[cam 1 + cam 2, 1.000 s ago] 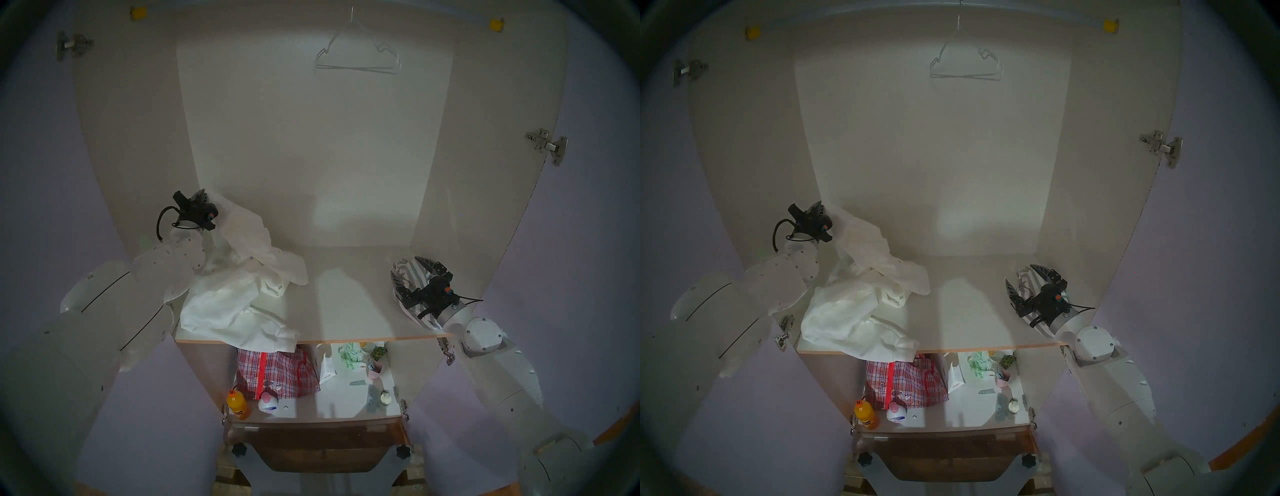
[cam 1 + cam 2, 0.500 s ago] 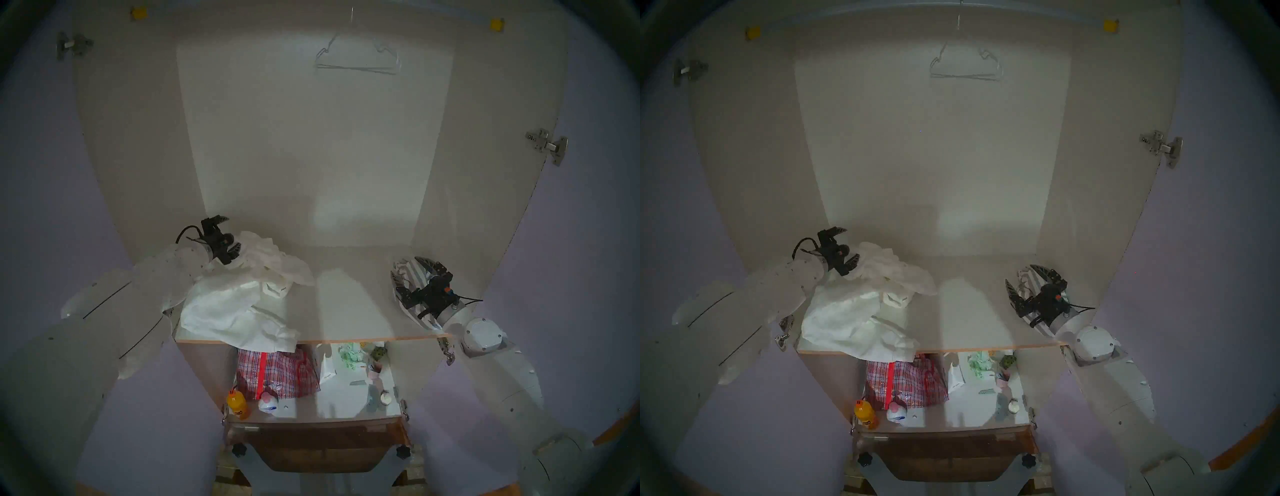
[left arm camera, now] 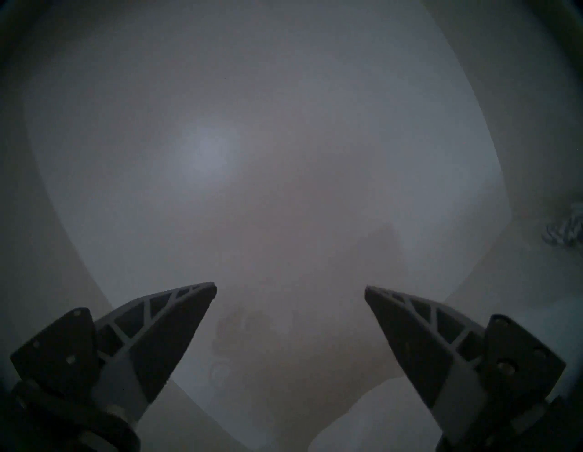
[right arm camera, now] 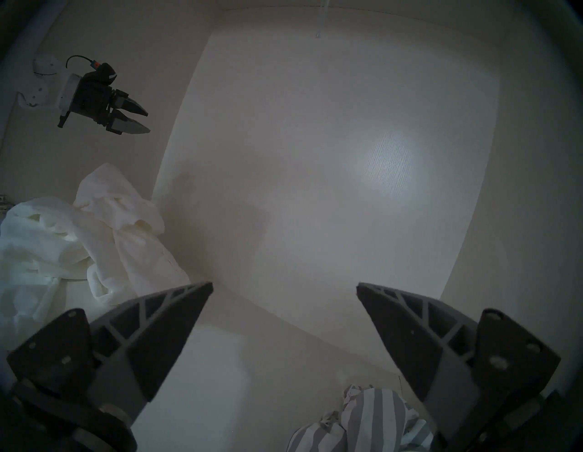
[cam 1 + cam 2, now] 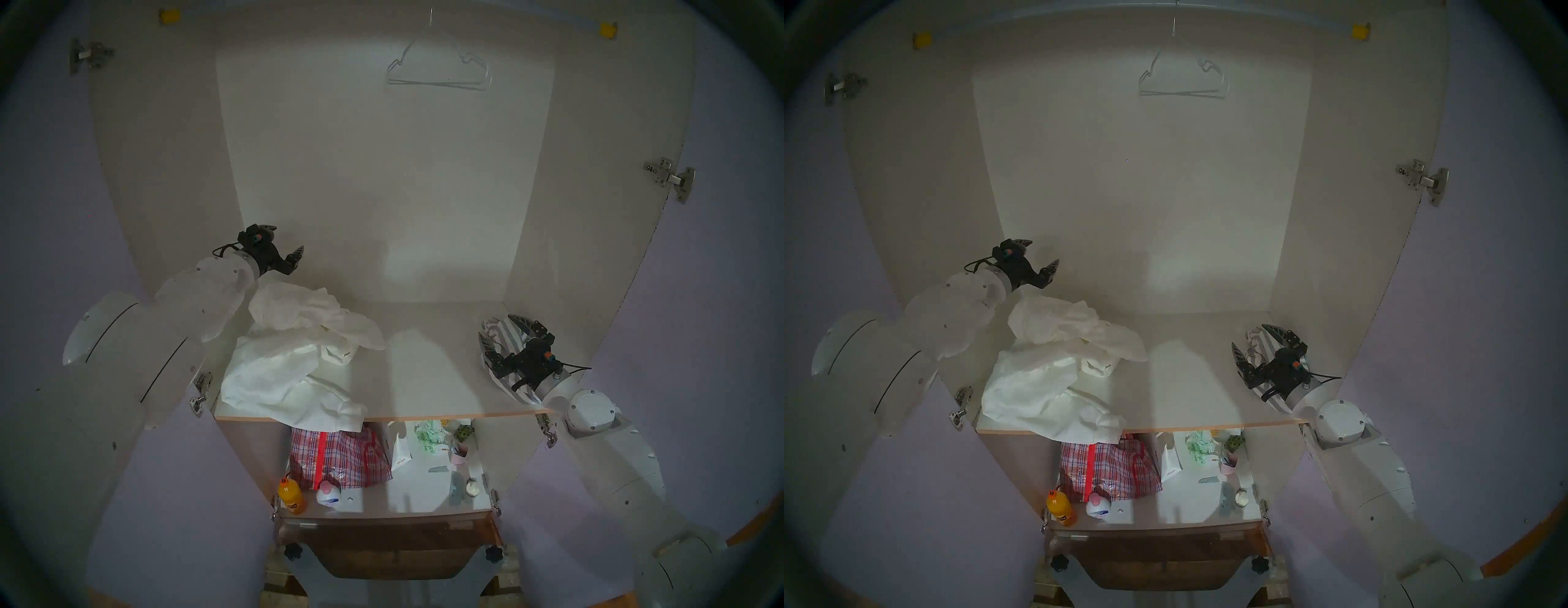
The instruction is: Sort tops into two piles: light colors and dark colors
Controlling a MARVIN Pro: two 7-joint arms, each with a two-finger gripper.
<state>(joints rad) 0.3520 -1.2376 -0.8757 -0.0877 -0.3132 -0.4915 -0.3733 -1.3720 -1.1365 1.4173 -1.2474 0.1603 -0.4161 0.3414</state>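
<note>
**A:** Right, where are your two end effectors just now?

**B:** Your left end effector (image 5: 285,243) is up in the air above the back left of the desk (image 5: 424,373), its fingers spread wide and nothing between them; in your left wrist view only the pale back wall shows past the fingertips (image 3: 202,292). Your right end effector (image 5: 499,329) sits low at the right end of the desk, fingers likewise spread, straddling the striped garment (image 5: 507,335) without pinching it.

**A:** And the cloth?

**B:** You have the white heap (image 5: 292,365) on the left half of the desk, below and just in front of your left end effector and apart from it. One corner of it hangs over the front edge, above the checked bag (image 5: 339,458) on the lower shelf. The grey-and-white striped garment lies bundled against the right wall, under your right wrist; its stripes show at the bottom of the right wrist view (image 4: 372,419). The two piles are well apart, with bare desk between them.

**A:** Anything else?

**B:** A wire hanger (image 5: 439,68) hangs at the top, and an orange bottle (image 5: 292,496) stands on the lower shelf.
</note>
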